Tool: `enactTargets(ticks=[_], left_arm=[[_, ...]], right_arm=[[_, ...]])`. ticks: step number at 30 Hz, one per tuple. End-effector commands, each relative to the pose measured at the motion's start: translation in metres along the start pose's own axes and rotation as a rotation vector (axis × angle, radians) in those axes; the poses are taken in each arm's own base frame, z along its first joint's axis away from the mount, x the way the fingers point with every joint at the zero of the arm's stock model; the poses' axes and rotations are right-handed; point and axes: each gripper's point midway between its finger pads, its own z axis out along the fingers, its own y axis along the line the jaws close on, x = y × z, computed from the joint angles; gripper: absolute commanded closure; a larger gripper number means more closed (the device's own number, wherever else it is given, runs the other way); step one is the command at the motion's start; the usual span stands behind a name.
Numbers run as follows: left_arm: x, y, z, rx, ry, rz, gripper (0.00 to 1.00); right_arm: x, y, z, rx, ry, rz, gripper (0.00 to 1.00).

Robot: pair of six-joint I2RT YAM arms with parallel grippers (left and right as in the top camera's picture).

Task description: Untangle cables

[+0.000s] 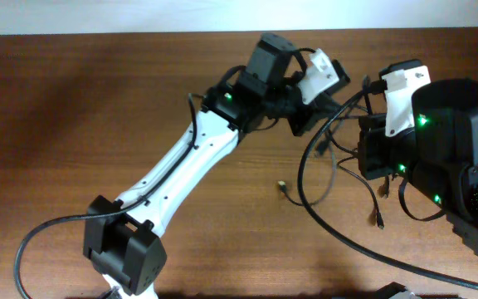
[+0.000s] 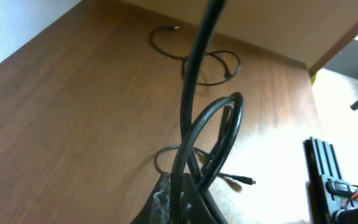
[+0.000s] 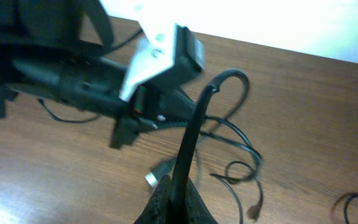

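Up at the far right of the table (image 1: 98,100), crowding in over the cables (image 1: 326,170) from both sides. Clenched on one strand at the left gripper (image 1: 308,123): from its wrist camera, pinched between the fingers (image 2: 164,200) and rising in a tall loop right past the lens. Clamped as well at the right gripper (image 1: 362,148), gripping a strand that climbs from between the fingers (image 3: 164,200) and hooks over at the top. Close together up there, not touching. Sprawled beneath and between them, in loose overlapping loops on the wood, the rest of the tangle. Flat on the table left of those loops, a plug (image 1: 282,188); nearer the right gripper, a second plug (image 1: 380,220). Farther off in the left wrist view, more thin loops lying flat.
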Motion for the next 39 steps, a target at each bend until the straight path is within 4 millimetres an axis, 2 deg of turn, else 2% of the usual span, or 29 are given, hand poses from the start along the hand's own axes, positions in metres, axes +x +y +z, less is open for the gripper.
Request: enactTargets(ticks=[1, 2, 4, 6, 9, 10, 12, 14, 16, 17, 18, 19, 20, 22, 23, 24, 27, 30, 31, 32, 33, 34, 35, 36, 37, 39], left_arm=[[0.018, 0.029, -0.02, -0.044, 0.038, -0.092, 1.0], [0.027, 0.044, -0.032, -0.072, 0.053, -0.134, 1.0], [0.048, 0.072, -0.06, -0.129, 0.084, -0.229, 1.0], [0.086, 0.114, -0.115, -0.226, 0.121, -0.388, 1.0], [0.12, 0.143, -0.168, -0.311, 0.14, -0.505, 1.0], [0.136, 0.154, -0.196, -0.354, 0.138, -0.579, 1.0], [0.144, 0.15, -0.214, -0.312, 0.116, -0.593, 1.0], [0.131, 0.128, -0.209, -0.174, 0.054, -0.585, 1.0], [0.113, 0.107, -0.189, -0.061, 0.023, -0.568, 0.96], [0.098, 0.09, -0.174, 0.026, -0.004, -0.544, 0.65], [0.085, 0.076, -0.166, 0.1, -0.036, -0.531, 0.48], [0.064, 0.058, -0.159, 0.208, -0.098, -0.503, 0.4], [0.059, 0.055, -0.155, 0.207, -0.094, -0.468, 0.37], [0.102, 0.094, -0.155, -0.135, 0.158, -0.419, 0.38], [0.13, 0.115, -0.177, -0.406, 0.358, -0.381, 0.4], [0.124, 0.115, -0.185, -0.449, 0.359, -0.36, 0.41], [0.078, 0.1, -0.229, -0.566, 0.249, -0.258, 0.45], [0.032, 0.049, -0.282, -0.663, 0.126, -0.169, 0.48], [0.027, 0.037, -0.29, -0.673, 0.11, -0.152, 0.48], [0.021, 0.015, -0.301, -0.683, 0.093, -0.133, 0.47], [0.022, 0.006, -0.304, -0.681, 0.096, -0.136, 0.46], [0.026, 0.003, -0.305, -0.686, 0.112, -0.149, 0.46], [0.036, 0.004, -0.304, -0.687, 0.144, -0.176, 0.47], [0.04, 0.006, -0.302, -0.681, 0.155, -0.187, 0.48], [0.04, 0.007, -0.301, -0.68, 0.156, -0.188, 0.48], [0.04, 0.007, -0.301, -0.679, 0.157, -0.189, 0.48]], right_arm=[[-0.005, -0.024, -0.007, 0.133, -0.038, 0.058, 0.96], [-0.004, -0.046, -0.011, 0.261, -0.048, 0.114, 0.96], [0.002, -0.075, -0.018, 0.396, -0.043, 0.174, 0.96], [0.01, -0.105, -0.024, 0.49, -0.02, 0.239, 0.96], [0.025, -0.138, -0.034, 0.595, 0.022, 0.316, 0.96], [0.03, -0.149, -0.038, 0.629, 0.035, 0.342, 0.96], [0.031, -0.147, -0.036, 0.604, 0.046, 0.335, 0.96], [0.027, -0.119, -0.019, 0.412, 0.073, 0.257, 0.96], [0.023, -0.072, -0.001, 0.109, 0.111, 0.061, 0.96], [0.026, -0.053, 0.004, -0.011, 0.14, -0.022, 0.94], [0.032, -0.043, 0.008, -0.076, 0.172, -0.07, 0.85], [0.036, -0.041, 0.013, -0.094, 0.201, -0.078, 0.75], [0.037, -0.042, 0.018, -0.095, 0.218, -0.075, 0.63], [0.038, -0.042, 0.025, -0.101, 0.24, -0.071, 0.59], [0.038, -0.034, 0.035, -0.157, 0.259, -0.085, 0.59], [0.04, -0.03, 0.044, -0.173, 0.29, -0.094, 0.59], [0.052, -0.006, 0.087, -0.251, 0.427, -0.17, 0.6], [0.071, 0.02, 0.132, -0.311, 0.567, -0.242, 0.6], [0.078, 0.027, 0.148, -0.324, 0.61, -0.252, 0.69], [0.09, 0.035, 0.167, -0.341, 0.676, -0.264, 0.75], [0.098, 0.042, 0.178, -0.353, 0.718, -0.277, 0.75], [0.113, 0.059, 0.194, -0.378, 0.782, -0.314, 0.75], [0.127, 0.076, 0.204, -0.402, 0.824, -0.384, 0.76], [0.134, 0.082, 0.214, -0.363, 0.842, -0.445, 0.76], [0.136, 0.086, 0.219, -0.343, 0.84, -0.479, 0.76], [0.129, 0.099, 0.231, -0.346, 0.777, -0.511, 0.83]])
